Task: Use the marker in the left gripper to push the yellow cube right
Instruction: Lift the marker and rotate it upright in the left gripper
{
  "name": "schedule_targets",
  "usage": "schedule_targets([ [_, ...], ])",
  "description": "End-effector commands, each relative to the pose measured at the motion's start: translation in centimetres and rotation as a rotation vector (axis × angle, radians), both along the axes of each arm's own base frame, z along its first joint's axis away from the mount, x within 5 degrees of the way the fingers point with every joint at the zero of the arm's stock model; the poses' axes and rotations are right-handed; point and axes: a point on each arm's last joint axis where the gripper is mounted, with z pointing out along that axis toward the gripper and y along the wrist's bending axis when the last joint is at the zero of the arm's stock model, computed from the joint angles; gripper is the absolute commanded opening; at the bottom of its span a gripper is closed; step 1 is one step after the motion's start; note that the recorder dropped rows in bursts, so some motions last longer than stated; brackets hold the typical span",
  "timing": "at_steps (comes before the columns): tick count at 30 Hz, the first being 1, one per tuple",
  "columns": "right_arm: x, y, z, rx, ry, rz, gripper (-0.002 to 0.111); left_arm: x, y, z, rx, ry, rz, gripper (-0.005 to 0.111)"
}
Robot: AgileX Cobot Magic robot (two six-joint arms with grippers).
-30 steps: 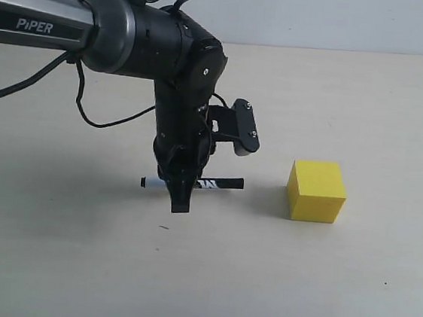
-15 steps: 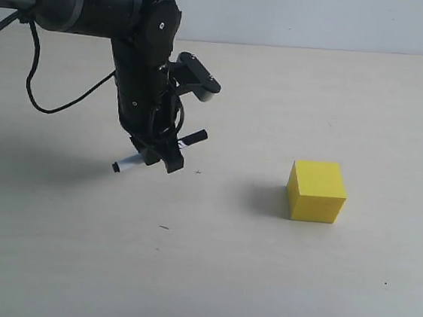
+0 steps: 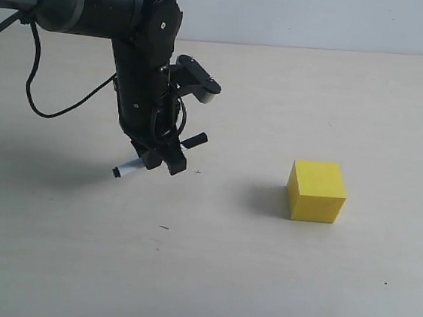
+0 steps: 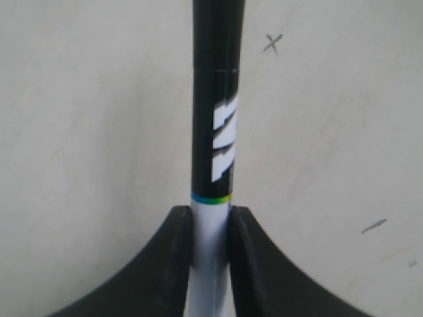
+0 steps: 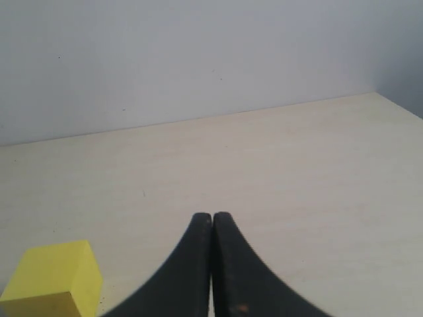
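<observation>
My left gripper (image 3: 162, 159) is shut on the marker (image 3: 128, 168) and holds it tilted a little above the table, white end low to the left, black cap (image 3: 195, 139) up to the right. In the left wrist view the fingers (image 4: 173, 254) clamp the white barrel of the marker (image 4: 215, 139). The yellow cube (image 3: 316, 190) rests on the table well to the right of the marker, clear of it. My right gripper (image 5: 212, 218) is shut on nothing; the cube (image 5: 54, 277) shows at one corner of its view.
The pale table (image 3: 259, 285) carries small pen marks, one near the marker (image 3: 197, 172) and one nearer the front (image 3: 163, 227). A loose black cable (image 3: 58, 104) hangs from the left arm. A grey wall (image 3: 325, 15) backs the table.
The left arm swung left and lifted the marker away from the cube, tilting it. In the last half second the marker dropped slightly. The cube has not moved.
</observation>
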Motion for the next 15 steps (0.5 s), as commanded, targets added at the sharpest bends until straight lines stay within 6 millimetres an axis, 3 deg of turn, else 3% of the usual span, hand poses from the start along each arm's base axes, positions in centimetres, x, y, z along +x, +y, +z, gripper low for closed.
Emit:
schedule_targets([
  [1,-0.01,-0.02,-0.11,-0.013,-0.006,-0.001,0.0,-0.04,0.07,0.58,-0.007,0.006,0.033,0.0],
  [10,-0.01,-0.02,-0.11,-0.013,-0.006,-0.001,0.0,-0.09,0.07,0.58,-0.009,0.011,0.084,0.0],
  [15,-0.01,-0.02,-0.11,-0.013,-0.006,-0.001,0.0,-0.1,0.08,0.58,-0.018,0.011,0.29,0.0],
])
